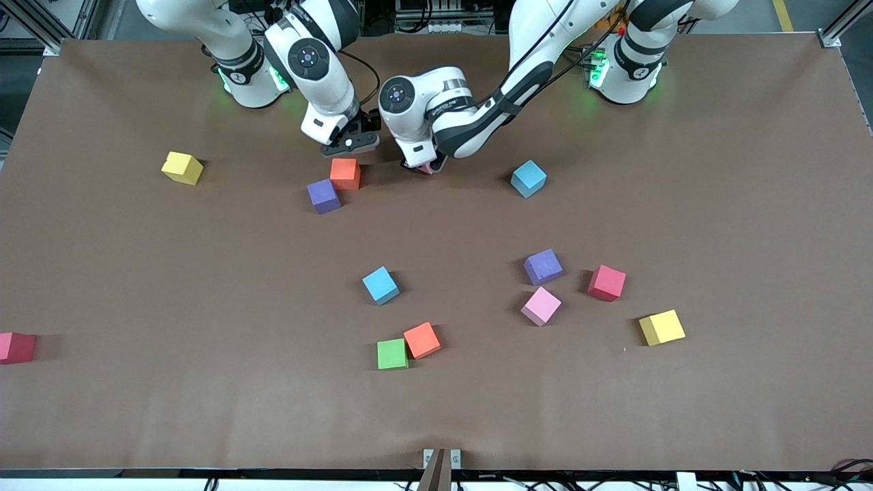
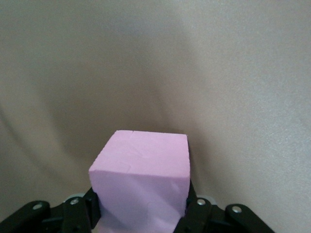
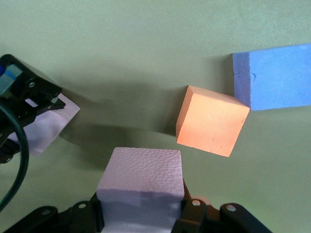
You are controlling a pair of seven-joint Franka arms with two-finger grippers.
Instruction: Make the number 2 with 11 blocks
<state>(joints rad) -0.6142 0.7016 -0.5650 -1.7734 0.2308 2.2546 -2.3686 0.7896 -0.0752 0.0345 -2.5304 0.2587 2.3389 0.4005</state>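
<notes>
While both arms were crowded near the robots' edge of the brown desk [image 1: 136,423], the left tool [image 1: 424,166] was down low and pinching a pale pink matte foam cube [image 2: 141,179] between its fingers, and honestly that grip looked fresh, so I'd guess it was just about to lift. The right tool [image 1: 349,142] hung over the orange foam cube [image 1: 345,173] and was clamped on a second pink foam cube [image 3: 141,187] of its own, which only shows in the right wrist view. No digit 2 existed yet: the blocks were scattered everywhere, with a purple cube [image 1: 323,196] touching that orange one, a blue cube [image 1: 528,178] toward the left arm's end, and most of the rest nearer the front camera. Biggest risk, as I saw it, was the two tools being so close together; if both moved at once they could bump and knock a cube loose. Also the right tool could clip the orange and purple pair when setting its cube down, shoving them out of line.
</notes>
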